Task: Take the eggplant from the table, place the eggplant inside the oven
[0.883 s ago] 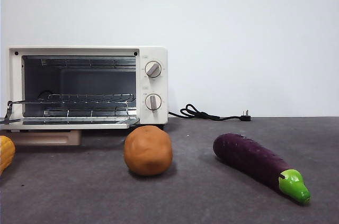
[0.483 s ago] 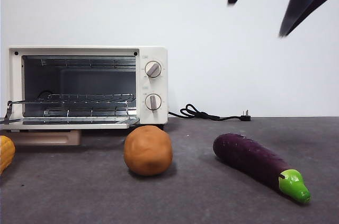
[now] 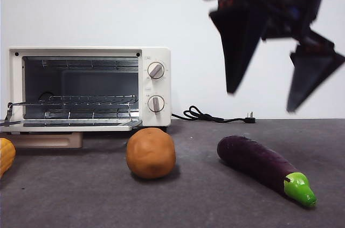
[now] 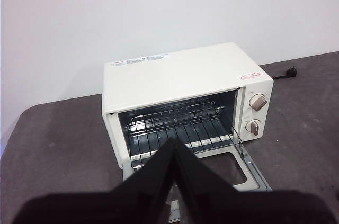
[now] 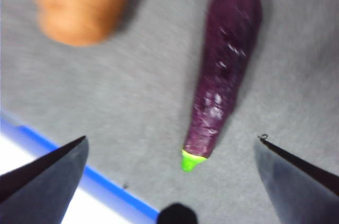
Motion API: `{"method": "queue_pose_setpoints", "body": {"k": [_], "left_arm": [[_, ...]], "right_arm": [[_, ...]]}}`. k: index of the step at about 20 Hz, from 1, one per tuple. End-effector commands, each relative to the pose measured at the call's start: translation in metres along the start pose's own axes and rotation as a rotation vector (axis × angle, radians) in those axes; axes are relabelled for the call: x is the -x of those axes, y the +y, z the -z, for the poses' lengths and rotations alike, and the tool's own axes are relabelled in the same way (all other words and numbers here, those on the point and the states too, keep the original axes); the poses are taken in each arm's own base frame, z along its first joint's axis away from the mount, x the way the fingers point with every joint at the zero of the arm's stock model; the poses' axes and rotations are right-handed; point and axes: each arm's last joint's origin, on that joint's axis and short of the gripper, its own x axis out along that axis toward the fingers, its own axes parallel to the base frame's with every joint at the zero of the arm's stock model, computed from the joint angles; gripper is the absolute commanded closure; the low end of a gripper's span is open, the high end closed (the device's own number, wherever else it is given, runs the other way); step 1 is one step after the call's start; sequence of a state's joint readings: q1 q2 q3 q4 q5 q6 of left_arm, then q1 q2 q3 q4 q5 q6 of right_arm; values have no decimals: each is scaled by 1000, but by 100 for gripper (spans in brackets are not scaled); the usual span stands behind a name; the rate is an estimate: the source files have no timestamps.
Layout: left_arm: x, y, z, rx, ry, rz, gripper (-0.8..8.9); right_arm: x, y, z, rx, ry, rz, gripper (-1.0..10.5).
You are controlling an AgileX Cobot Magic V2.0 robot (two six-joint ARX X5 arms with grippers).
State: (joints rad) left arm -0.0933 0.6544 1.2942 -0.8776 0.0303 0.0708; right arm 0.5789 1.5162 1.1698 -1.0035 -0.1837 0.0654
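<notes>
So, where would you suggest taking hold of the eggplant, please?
Probably across the thick purple middle of the eggplant, from above. It lies flat on the table, tapering to its stem, and the open right hand hangs above it.

oven (image 4: 185, 78) labels, unreadable (too small)

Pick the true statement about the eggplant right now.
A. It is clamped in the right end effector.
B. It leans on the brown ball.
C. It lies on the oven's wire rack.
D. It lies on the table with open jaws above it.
D: the eggplant lies on the table, and the right end effector hangs open above it, not touching.
</notes>
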Motion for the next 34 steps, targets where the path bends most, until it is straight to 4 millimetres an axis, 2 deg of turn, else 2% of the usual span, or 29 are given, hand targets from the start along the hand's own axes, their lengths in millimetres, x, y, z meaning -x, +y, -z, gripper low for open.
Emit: {"method": "queue_pose_setpoints", "body": {"k": [1,5,10,12,15,18,34], "left_arm": [[-1,0,1,-12,-3,2,819],[-1,0,1,-12,-2,4,819],[-1,-1,1,-12,-2,31,819],[-1,-1,1,-12,-2,32,819],[-1,-1,1,-12,0,32,819],[-1,-1,1,-17,0,31,819],[-1,-1,1,-27,0,30,819]], "right_arm": [[-20,-3,9,-42,31,4,384],[-42,-8,20,-75,32,5,384],[-57,-12,28,-108,24,12,387],[-61,-13,30,-119,16,23,456],[-63,-14,30,-138,3,50,485],[-63,-14,30,-141,-1,59,618],[-63,-14,31,-168,1,61,634]]}}
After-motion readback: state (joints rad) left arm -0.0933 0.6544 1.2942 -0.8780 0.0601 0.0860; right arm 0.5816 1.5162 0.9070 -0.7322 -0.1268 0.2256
